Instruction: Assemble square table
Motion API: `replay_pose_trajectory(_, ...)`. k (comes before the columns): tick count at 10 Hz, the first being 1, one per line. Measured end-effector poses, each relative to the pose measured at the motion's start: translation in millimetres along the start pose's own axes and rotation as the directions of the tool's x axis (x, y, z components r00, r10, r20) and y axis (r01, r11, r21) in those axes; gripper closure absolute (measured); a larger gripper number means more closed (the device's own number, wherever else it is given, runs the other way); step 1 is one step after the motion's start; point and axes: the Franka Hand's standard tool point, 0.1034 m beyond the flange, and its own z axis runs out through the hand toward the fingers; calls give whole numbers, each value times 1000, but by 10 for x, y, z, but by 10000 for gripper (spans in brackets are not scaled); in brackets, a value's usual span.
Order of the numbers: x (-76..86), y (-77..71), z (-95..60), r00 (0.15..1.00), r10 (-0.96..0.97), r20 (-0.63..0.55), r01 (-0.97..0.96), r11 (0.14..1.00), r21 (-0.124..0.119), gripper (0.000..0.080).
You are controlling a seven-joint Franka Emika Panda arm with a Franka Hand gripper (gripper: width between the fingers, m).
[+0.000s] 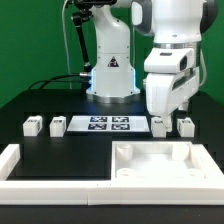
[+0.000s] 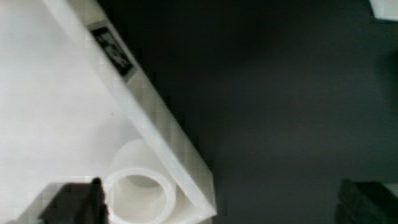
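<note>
Rail (image 1: 50, 184) by tabletop (image 1: 160, 180), legs (image 1: 31, 125) behind

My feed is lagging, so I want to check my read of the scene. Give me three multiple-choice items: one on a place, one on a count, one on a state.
1. Where does the marker board lie?
A. between two pairs of legs
B. to the exterior view's left of all legs
C. to the exterior view's right of all legs
2. How many legs stand loose?
A. two
B. four
C. six
3. The gripper is:
A. open, empty
B. shut on a leg
C. shut, empty
Answers: 1 A, legs flank it on both sides; 2 B, two on each side; 3 A, its fingers stand wide apart, gripping nothing.
</note>
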Motion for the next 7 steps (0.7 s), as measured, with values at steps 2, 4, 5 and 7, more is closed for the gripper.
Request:
replay_pose_trajectory(2, 1, 0, 13, 990, 138, -10, -138, 990, -4, 151)
replay_pose_trajectory(4, 9, -8, 14, 954, 301, -12, -301, 954, 1, 151)
replay_pose_trajectory(5, 33, -48, 14, 908, 419, -10, -419, 908, 5, 151)
replay_pose_trajectory(7, 137, -268, 17, 802, 597, 10, -597, 802, 11, 151)
